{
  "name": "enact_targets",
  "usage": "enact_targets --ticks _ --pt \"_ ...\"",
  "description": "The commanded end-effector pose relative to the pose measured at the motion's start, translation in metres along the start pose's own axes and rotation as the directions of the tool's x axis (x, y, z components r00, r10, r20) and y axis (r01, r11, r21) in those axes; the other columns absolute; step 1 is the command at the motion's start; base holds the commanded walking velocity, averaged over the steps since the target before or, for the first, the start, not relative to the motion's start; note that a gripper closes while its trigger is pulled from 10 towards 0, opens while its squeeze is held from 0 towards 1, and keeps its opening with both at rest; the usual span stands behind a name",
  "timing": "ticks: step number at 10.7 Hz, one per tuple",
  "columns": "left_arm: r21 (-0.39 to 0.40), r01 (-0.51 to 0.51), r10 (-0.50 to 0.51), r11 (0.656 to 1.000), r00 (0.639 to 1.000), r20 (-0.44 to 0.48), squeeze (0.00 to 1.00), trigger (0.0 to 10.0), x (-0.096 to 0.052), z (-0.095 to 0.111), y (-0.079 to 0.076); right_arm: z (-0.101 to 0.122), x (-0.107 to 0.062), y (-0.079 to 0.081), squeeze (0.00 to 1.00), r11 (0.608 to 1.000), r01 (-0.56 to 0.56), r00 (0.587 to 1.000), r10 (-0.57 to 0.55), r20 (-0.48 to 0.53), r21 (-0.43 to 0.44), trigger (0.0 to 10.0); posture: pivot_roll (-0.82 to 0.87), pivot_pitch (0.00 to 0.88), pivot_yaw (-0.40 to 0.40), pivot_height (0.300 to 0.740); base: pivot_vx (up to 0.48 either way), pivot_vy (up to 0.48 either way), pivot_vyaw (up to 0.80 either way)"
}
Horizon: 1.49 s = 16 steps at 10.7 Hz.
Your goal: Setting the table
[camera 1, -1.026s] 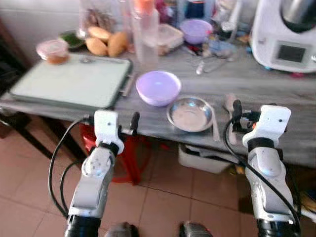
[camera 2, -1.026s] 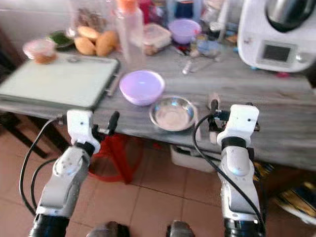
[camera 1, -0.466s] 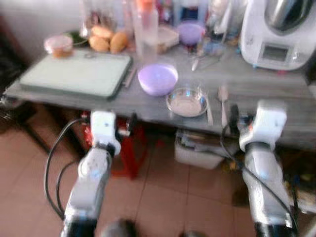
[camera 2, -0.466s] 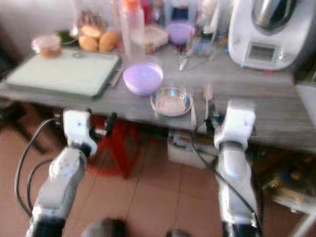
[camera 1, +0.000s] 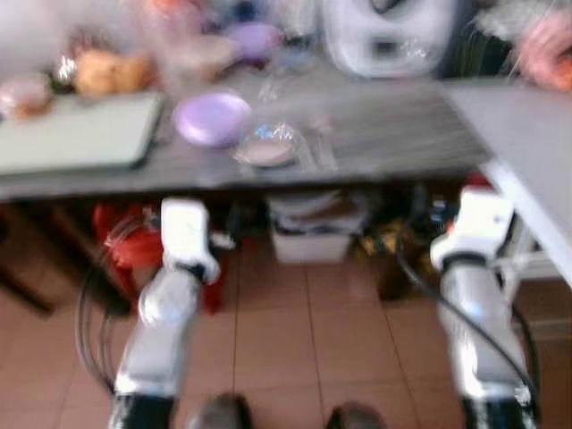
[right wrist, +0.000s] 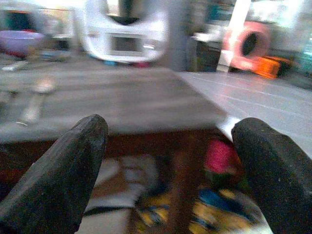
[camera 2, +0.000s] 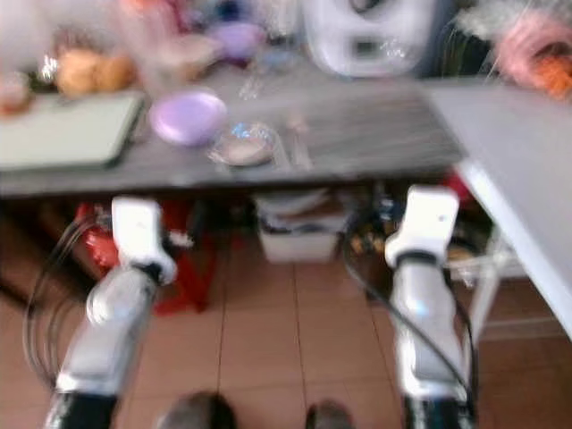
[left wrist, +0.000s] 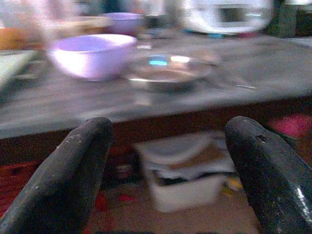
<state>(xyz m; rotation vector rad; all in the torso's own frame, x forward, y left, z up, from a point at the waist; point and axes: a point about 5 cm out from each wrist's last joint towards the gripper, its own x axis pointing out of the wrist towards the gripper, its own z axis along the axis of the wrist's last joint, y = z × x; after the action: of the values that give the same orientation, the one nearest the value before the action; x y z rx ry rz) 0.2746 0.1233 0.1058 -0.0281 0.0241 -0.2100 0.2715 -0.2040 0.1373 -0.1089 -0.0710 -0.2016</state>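
Left gripper (left wrist: 165,180): fingers (left wrist: 73,170) spread wide, holding nothing, held out short of the table edge over the tiled floor (camera 1: 295,322).
Right gripper (right wrist: 170,180): fingers spread wide as well, empty, also short of the table edge.
Purple bowl (camera 1: 213,118): on the grey table (camera 1: 384,134), at about 12 o'clock from the left gripper, well apart from it.
Steel bowl (camera 1: 265,147): just beside the purple bowl, at its 4 o'clock; roughly 1 o'clock from the left gripper.
Spoon (right wrist: 36,100): lying flat near the steel bowl (too blurred for detail).
White appliance (camera 1: 386,36): at the table's back.
Writing: none readable; the head views are motion-blurred.
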Motion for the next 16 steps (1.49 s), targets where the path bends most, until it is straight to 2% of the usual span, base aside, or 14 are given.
enact_targets --ticks 1,7,10,13,16 --pt "0.024 -0.004 0.004 1.0 1.0 0.014 0.0 10.0 0.0015 0.0046 0.0055 0.0032 0.0006 0.0041 0.0 1.0 -0.01 1.0 0.01 0.015 0.007 10.0 -0.06 0.0 0.04 0.74 -0.285 0.0 -0.78" --pt "0.036 -0.028 0.026 0.999 0.998 0.048 0.0 10.0 -0.0029 0.0059 0.0063 0.0028 -0.0025 0.0109 0.0 0.998 -0.064 0.998 0.064 0.025 0.008 10.0 -0.05 0.0 0.037 0.74 -0.046 0.0 0.0" --pt "0.033 -0.02 0.019 0.999 0.999 0.043 0.0 10.0 -0.0021 0.0057 0.0044 0.0025 -0.0038 0.0119 0.0 0.997 -0.078 0.997 0.078 0.025 -0.004 10.0 -0.06 0.0 0.039 0.74 0.0 -0.403 0.14" --pt "0.028 -0.011 0.01 1.0 0.999 0.034 0.0 10.0 -0.0027 0.0049 0.0036 0.0029 -0.0034 0.0111 0.0 0.997 -0.078 0.997 0.079 0.023 -0.007 10.0 -0.06 0.0 0.036 0.74 0.0 -0.447 0.8" --pt "0.021 0.0 0.0 1.0 1.0 0.03 0.0 10.0 -0.0032 0.0048 0.0027 0.0026 -0.0028 0.0105 0.0 0.997 -0.074 0.997 0.074 0.019 -0.006 10.0 -0.06 0.0 0.037 0.74 0.0 -0.464 0.32"
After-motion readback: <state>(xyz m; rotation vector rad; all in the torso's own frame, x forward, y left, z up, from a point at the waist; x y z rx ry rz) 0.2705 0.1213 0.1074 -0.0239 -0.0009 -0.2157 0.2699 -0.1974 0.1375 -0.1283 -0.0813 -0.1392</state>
